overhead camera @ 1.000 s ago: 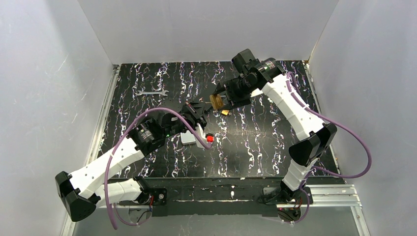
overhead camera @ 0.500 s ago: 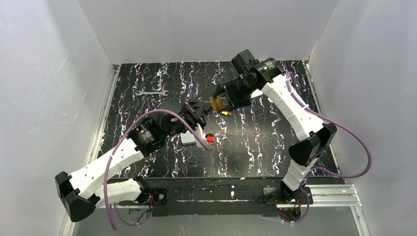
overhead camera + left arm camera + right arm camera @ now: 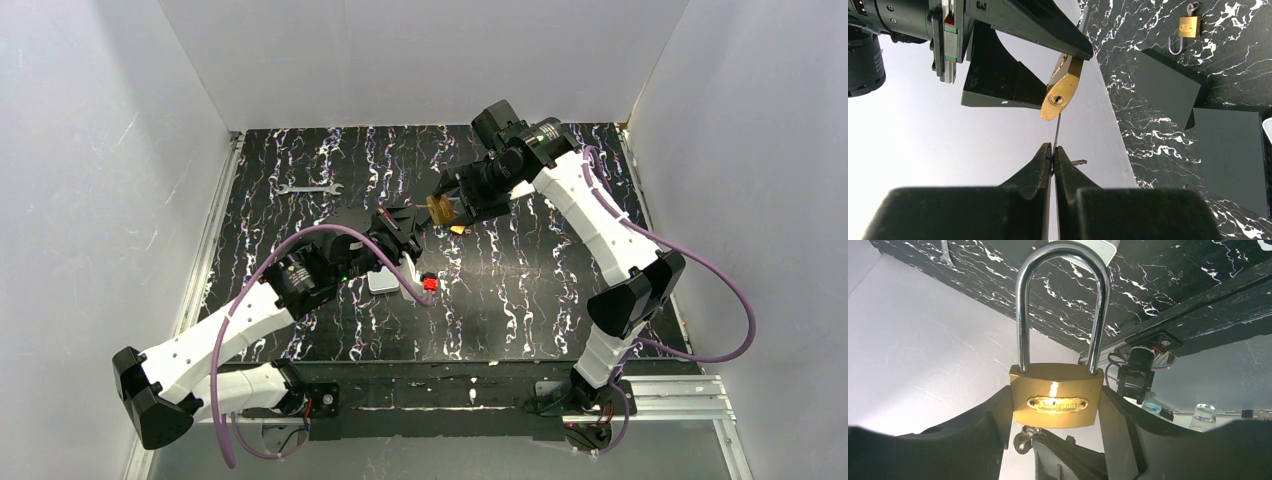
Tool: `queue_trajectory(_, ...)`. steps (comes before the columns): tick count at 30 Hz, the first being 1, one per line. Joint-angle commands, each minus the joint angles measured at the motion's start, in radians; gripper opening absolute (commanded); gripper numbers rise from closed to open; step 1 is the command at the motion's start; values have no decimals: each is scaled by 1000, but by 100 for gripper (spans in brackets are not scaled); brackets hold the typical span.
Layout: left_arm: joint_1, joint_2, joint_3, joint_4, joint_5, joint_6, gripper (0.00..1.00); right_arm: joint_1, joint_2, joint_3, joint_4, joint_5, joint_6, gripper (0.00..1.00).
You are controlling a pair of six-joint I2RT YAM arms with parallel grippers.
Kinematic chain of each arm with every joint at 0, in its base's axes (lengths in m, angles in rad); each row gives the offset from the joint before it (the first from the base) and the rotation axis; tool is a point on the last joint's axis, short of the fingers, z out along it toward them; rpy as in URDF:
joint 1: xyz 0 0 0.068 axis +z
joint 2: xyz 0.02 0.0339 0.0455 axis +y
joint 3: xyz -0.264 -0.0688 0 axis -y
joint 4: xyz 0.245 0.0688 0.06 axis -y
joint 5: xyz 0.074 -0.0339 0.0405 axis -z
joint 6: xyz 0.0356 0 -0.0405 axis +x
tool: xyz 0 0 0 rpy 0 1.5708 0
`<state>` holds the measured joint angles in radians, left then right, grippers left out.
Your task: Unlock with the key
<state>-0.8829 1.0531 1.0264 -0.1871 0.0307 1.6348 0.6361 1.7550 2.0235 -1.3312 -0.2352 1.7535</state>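
Observation:
A brass padlock (image 3: 1055, 395) with a closed steel shackle (image 3: 1063, 305) is held off the table, my right gripper (image 3: 1055, 407) shut on the two sides of its body. From above the padlock (image 3: 439, 209) hangs over the table's far middle. My left gripper (image 3: 1053, 150) is shut on a thin key (image 3: 1057, 131), edge-on and pointing up at the padlock's keyhole (image 3: 1056, 99). The blade tip meets the lock's underside; I cannot tell whether it is inside. A spare key (image 3: 1078, 162) sticks out beside the fingers. The key ring (image 3: 1024, 437) shows just under the lock.
A small second brass padlock (image 3: 1189, 26) lies open on the marbled table (image 3: 520, 300). A wrench (image 3: 308, 188) lies at far left. A grey-white box (image 3: 381, 283) and a red piece (image 3: 429, 284) sit under the left wrist. Dark blocks (image 3: 1168, 90) lie nearby. White walls enclose three sides.
The left gripper has stayed in place; the key stays at the lock. The right arm and padlock hold still.

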Motion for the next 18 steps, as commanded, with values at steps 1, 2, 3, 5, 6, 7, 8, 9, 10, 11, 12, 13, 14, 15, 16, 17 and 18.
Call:
queue_trajectory(1, -18, -4, 7, 26, 0, 3, 0, 5, -17, 24, 45, -37, 11, 1)
queue_trajectory(2, -18, -5, 8, 26, -1, 4, 0, 3, -17, 22, 44, -39, 12, 1)
queue_trajectory(3, -19, -5, 10, 25, -3, 6, 0, 4, -18, 19, 49, -38, 13, 1)
queue_trajectory(5, -22, -6, 9, 24, -6, 7, 0, 4, -20, 13, 58, -35, 19, 1)
queue_trajectory(6, -24, -6, 7, 21, -9, 8, 0, 3, -19, 14, 59, -34, 21, 1)
queue_trajectory(7, -24, -9, 3, 20, -9, 8, 0, 3, -17, 14, 60, -34, 22, 1)
queue_trajectory(8, -26, -13, 3, 18, -11, 9, 0, 4, -14, 15, 57, -34, 23, 1)
queue_trajectory(9, -29, -14, 5, 14, -14, 11, 0, 4, -13, 16, 55, -33, 22, 1)
queue_trajectory(10, -34, -15, 5, 13, -17, 12, 0, 4, -12, 17, 55, -32, 23, 1)
queue_trajectory(11, -36, -17, 6, 11, -17, 13, 0, 4, -12, 15, 56, -30, 23, 1)
queue_trajectory(12, -37, -18, 9, 8, -17, 14, 0, 4, -11, 14, 57, -29, 23, 1)
queue_trajectory(13, -37, -18, 7, 5, -17, 15, 0, 4, -11, 13, 58, -29, 23, 1)
queue_trajectory(14, -37, -21, 7, 3, -17, 16, 0, 4, -11, 9, 58, -29, 23, 1)
queue_trajectory(15, -37, -22, 6, 0, -17, 18, 0, 3, -12, 4, 60, -27, 23, 1)
queue_trajectory(16, -39, -23, 7, -4, -41, 20, 0, 4, -13, -3, 62, -26, 23, 1)
queue_trajectory(17, -40, -26, 7, -6, -53, 22, 0, 3, -16, -10, 65, -26, 23, 1)
queue_trajectory(18, -41, -30, 6, -11, -55, 21, 0, 2, -18, -17, 67, -28, 23, 1)
